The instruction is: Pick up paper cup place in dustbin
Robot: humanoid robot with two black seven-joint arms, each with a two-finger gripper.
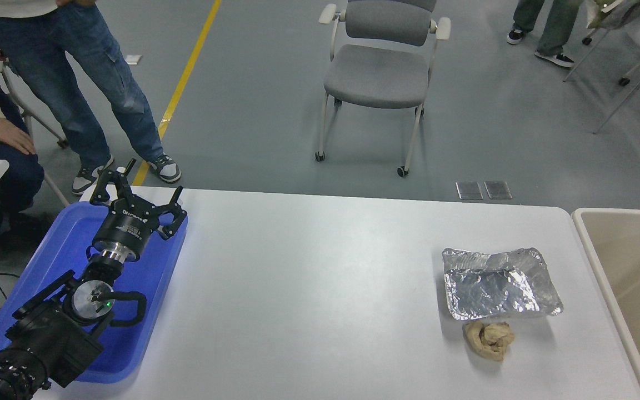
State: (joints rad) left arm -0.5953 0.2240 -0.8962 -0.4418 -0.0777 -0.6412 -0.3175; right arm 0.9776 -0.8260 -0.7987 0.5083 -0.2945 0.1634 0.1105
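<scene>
You have one blue tray (156, 289) at 9 o'clock with one black gripper (138, 191) over it, one foil tray (498, 284) and one tan paper wad (489, 339) at 4 o'clock, and one beige dustbin (592, 244) at 3 o'clock. All sit on or beside one white table (309, 289). Beyond it, toward 12 o'clock, you can count one grey chair (378, 78) and three people, each only partly in view.

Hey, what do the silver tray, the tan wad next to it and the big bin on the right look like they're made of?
The silver tray looks like thin aluminium foil: bright, mirror-like, with crinkled walls. The tan wad looks like crumpled brown paper: matte, with soft folds, though that is less certain. The bin looks like moulded plastic: smooth, beige, with a pale rounded rim and a slight sheen.
</scene>
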